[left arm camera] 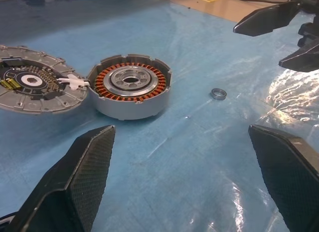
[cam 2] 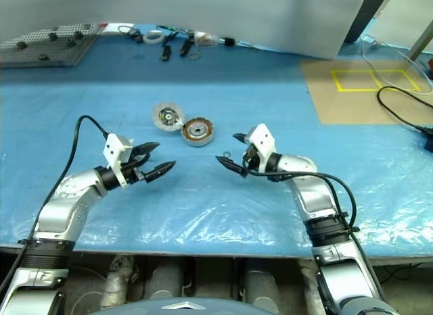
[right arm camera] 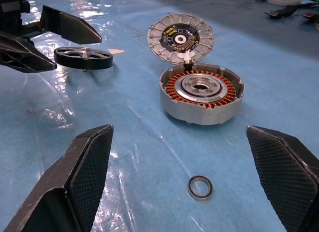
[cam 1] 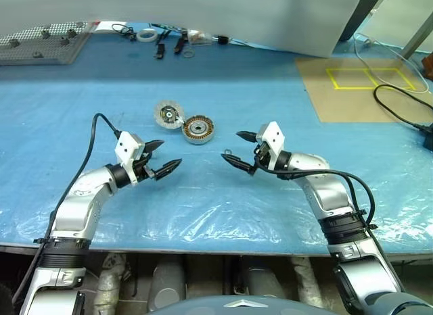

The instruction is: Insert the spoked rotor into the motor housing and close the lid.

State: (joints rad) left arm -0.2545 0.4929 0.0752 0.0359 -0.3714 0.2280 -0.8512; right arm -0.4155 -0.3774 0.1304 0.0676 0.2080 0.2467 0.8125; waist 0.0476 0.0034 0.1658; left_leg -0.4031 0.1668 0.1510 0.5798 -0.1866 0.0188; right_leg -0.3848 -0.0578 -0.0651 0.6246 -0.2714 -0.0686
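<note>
The motor housing (cam 1: 199, 129), a silver can with copper windings, sits open on the blue sheet. Touching its left side lies the lid (cam 1: 168, 115), tilted, segmented face up. The spoked rotor (right arm camera: 83, 57), a black wheel, lies on the sheet close by the left gripper's fingers, untouched. My left gripper (cam 1: 170, 153) hovers open and empty, nearer than the housing and to its left. Facing it from the right, my right gripper (cam 1: 231, 145) is open and empty too. Both grippers point inward at each other. A small metal ring (right arm camera: 200, 187) rests under the right fingertips.
A grey pegboard (cam 1: 40, 44) lies at the back left, with small tools (cam 1: 162, 39) and a tape roll along the back edge. A brown board with yellow tape (cam 1: 365, 88) and a black cable (cam 1: 399, 105) are at the right.
</note>
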